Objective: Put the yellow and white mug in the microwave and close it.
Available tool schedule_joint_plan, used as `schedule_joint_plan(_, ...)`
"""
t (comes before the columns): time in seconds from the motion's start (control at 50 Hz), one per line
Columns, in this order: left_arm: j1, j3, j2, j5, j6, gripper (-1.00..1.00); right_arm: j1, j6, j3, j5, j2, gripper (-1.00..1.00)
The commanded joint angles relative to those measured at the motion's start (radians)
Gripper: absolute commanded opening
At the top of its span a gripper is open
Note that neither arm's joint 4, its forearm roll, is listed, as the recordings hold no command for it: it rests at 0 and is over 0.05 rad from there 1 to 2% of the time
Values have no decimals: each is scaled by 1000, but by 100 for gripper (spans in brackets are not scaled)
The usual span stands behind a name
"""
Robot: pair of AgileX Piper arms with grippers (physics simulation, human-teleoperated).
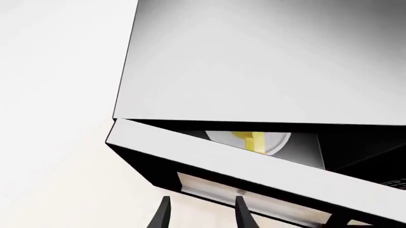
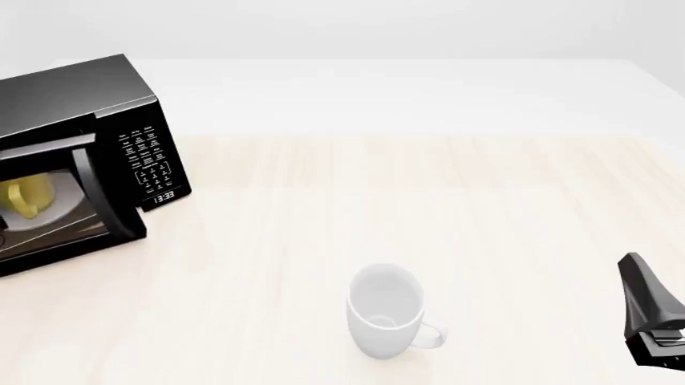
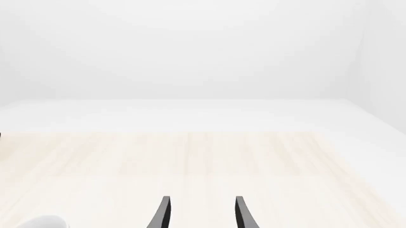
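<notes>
The black microwave [image 2: 96,96] stands at the table's far left with its door [image 2: 91,188] partly ajar. The yellow and white mug [image 2: 27,196] sits inside on the white turntable plate [image 2: 64,200]. In the left wrist view the mug's yellow handle [image 1: 254,139] and the plate [image 1: 276,141] show through the gap behind the door [image 1: 254,166]. My left gripper [image 1: 201,213] is open and empty, its fingertips close to the door's outer face; it is out of the front view. My right gripper [image 3: 201,211] is open and empty, at the table's near right [image 2: 647,301].
A larger all-white mug [image 2: 386,309] stands upright near the table's front middle; its rim shows in the right wrist view [image 3: 41,222]. The microwave keypad [image 2: 150,160] faces the table's centre. The wooden tabletop [image 2: 428,200] runs to a white back wall.
</notes>
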Motion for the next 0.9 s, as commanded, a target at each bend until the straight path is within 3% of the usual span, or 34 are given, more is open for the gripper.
schedule_joint_plan(0.02, -1, -11, 27, -19, 15, 100, 0, 0, 0, 0, 0, 100)
schedule_joint_plan(0.9, -23, -94, 110, -45, 16, 100, 0, 0, 0, 0, 0, 100)
